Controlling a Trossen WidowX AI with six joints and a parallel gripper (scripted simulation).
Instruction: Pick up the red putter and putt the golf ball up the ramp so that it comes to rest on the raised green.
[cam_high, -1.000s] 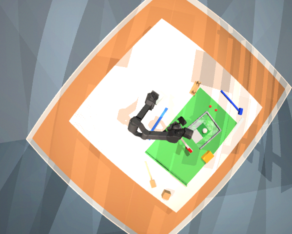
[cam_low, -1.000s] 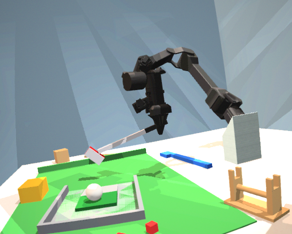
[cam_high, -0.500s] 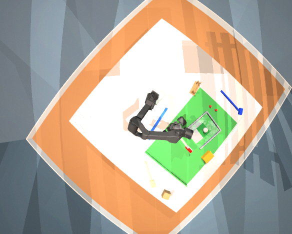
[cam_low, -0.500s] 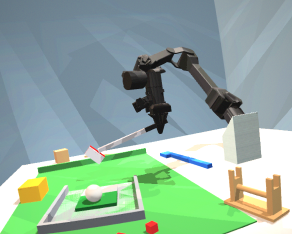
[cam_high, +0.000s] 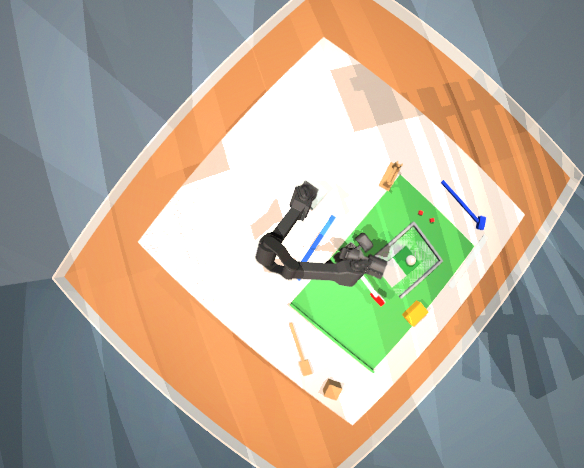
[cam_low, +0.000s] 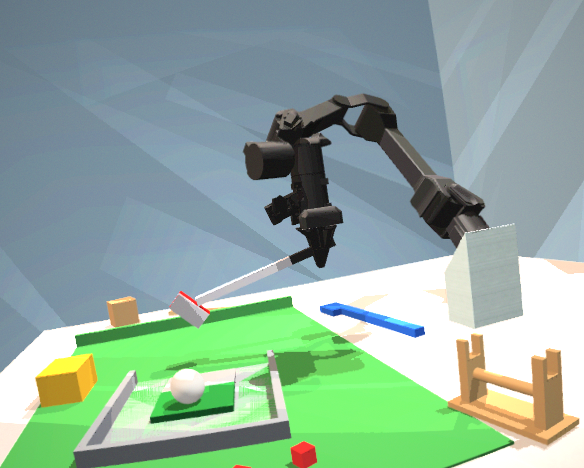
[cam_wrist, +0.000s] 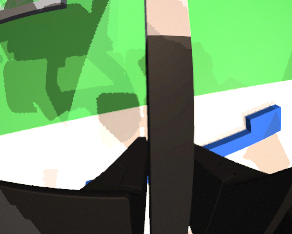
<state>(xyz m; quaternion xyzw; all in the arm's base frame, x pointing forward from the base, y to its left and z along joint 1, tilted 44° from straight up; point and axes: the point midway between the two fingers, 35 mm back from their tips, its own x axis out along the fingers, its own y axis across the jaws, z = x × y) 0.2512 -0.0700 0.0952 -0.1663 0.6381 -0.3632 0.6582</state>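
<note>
My gripper (cam_low: 321, 257) (cam_wrist: 157, 145) is shut on the dark handle of the red putter (cam_low: 245, 284) (cam_wrist: 170, 90) and holds it above the green mat. The shaft slants down to the red and white head, raised off the mat, which shows in the top view (cam_high: 377, 299). The white golf ball (cam_high: 410, 260) (cam_low: 187, 386) is on the raised green (cam_high: 404, 255) (cam_low: 215, 397), inside the grey border (cam_high: 428, 242) (cam_low: 185, 440). The putter head is apart from the ball, on the open side of the border. The pale ramp (cam_high: 396, 276) leads up to the raised green.
A blue bar (cam_high: 317, 242) (cam_low: 375, 320) (cam_wrist: 235, 142) lies beside the mat. A yellow block (cam_high: 415, 313) (cam_low: 65, 382) stands at its edge. A wooden rack (cam_high: 390, 176) (cam_low: 547, 395), a dark blue putter (cam_high: 462, 202), a tan putter (cam_high: 298, 345) and a tan block (cam_high: 332, 389) (cam_low: 123, 311) are around it.
</note>
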